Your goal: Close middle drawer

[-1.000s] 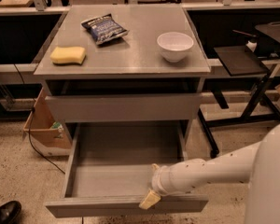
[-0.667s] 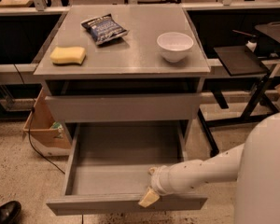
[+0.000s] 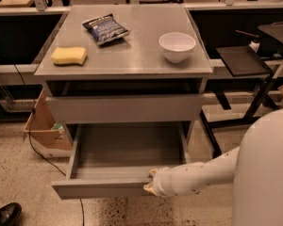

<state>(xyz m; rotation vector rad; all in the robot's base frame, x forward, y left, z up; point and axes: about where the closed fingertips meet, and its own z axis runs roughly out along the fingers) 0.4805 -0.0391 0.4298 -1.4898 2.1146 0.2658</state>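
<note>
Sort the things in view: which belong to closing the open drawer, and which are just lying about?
For the job:
drawer, pulled out
claw, at the drawer's front edge

Lying about:
sponge, bag and bowl, all on the cabinet top
box, beside it

Cream-tinted gripper (image 3: 150, 185) at the front edge of the middle drawer (image 3: 99, 189), matte grey inside and out; arm (image 3: 203, 173) off-white; up beyond the gripper: yellow sponge (image 3: 69, 55), dark blue bag (image 3: 105, 29) with white print, plain white bowl (image 3: 177, 46); floor (image 3: 14, 173) to its left speckled beige; shoe (image 3: 4, 214) far left, black.
</note>
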